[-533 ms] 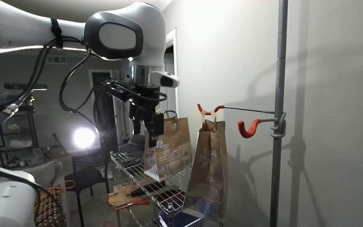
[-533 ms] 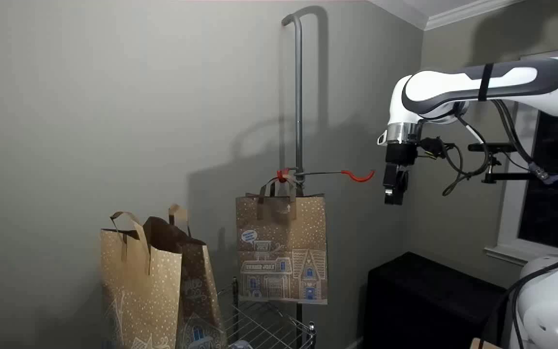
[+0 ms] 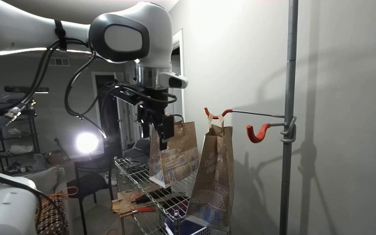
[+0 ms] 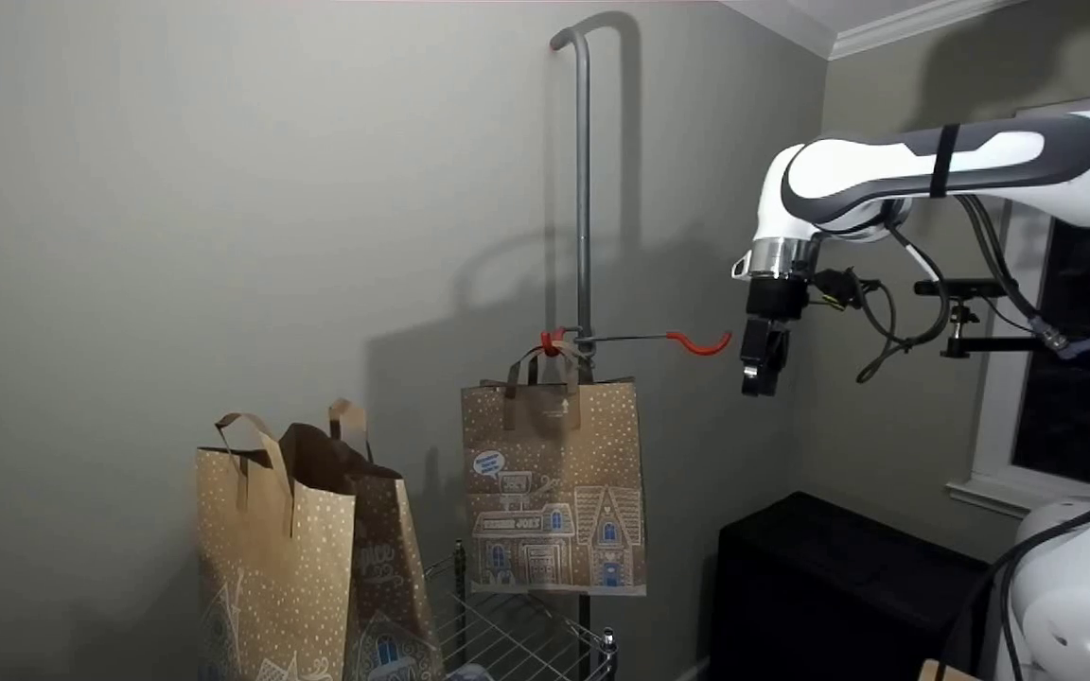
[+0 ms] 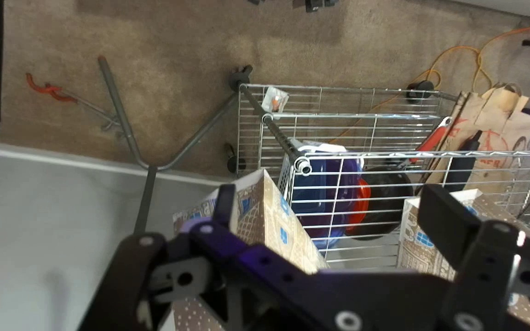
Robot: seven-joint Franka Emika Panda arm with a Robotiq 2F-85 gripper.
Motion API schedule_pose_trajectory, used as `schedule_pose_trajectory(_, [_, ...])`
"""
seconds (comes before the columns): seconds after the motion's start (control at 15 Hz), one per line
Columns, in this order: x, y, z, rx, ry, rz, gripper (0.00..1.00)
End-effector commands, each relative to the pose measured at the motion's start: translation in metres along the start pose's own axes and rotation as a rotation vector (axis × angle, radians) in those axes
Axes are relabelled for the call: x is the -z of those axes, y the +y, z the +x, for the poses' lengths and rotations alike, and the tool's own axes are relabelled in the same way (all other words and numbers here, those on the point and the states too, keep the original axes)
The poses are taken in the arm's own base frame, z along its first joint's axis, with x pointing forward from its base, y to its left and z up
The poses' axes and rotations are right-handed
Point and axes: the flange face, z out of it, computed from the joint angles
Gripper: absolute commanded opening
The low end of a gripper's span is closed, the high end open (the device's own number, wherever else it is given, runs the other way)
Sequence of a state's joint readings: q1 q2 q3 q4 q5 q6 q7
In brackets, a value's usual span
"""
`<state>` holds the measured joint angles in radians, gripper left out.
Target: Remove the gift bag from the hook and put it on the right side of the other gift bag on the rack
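Note:
The gift bag is a printed brown paper bag (image 3: pixel 215 169) (image 4: pixel 554 492) hanging by its handles from the orange-red hook (image 3: pixel 227 112) (image 4: pixel 551 342) in both exterior views. The other gift bag (image 3: pixel 178 153) (image 4: pixel 275 549), brown with a speckled front and loop handles, stands upright on the silvery wire rack (image 3: pixel 144 186) (image 4: pixel 526 643). My gripper (image 3: pixel 155 135) (image 4: pixel 761 374) is open and empty, fingers down, apart from both bags. In the wrist view (image 5: pixel 334 207) the fingers are wide apart. The hanging bag (image 5: pixel 274 220) shows by one finger and the other bag (image 5: pixel 418 257) by the opposite finger.
A grey pole (image 3: pixel 290 98) carries the hook and a second orange-red hook arm (image 3: pixel 258 135) beside it. A wall is behind the pole. A blue-purple bin (image 5: pixel 322 197) and folded paper bags (image 5: pixel 499 124) lie low at the rack. A black-covered block (image 4: pixel 838 577) stands below the arm.
My gripper has shifted slightly toward the pole, staying open. The hanging bag has swung or turned slightly on the hook. The bag on the rack has not moved.

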<state>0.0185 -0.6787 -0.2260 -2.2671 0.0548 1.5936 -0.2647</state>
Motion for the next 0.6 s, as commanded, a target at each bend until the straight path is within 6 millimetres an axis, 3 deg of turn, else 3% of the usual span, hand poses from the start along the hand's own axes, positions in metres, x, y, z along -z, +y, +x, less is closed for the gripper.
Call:
schedule_pose_trajectory(0.0, [0.013, -0.005, 0.066, 0.165, 0.081, -0.090, 1.00])
schedule_pose_trajectory(0.27, [0.033, -0.008, 0.134, 0.347, 0.197, -0.172, 1.00])
schedule_pose_trajectory(0.53, [0.031, -0.005, 0.185, 0.517, 0.334, -0.210, 1.00])
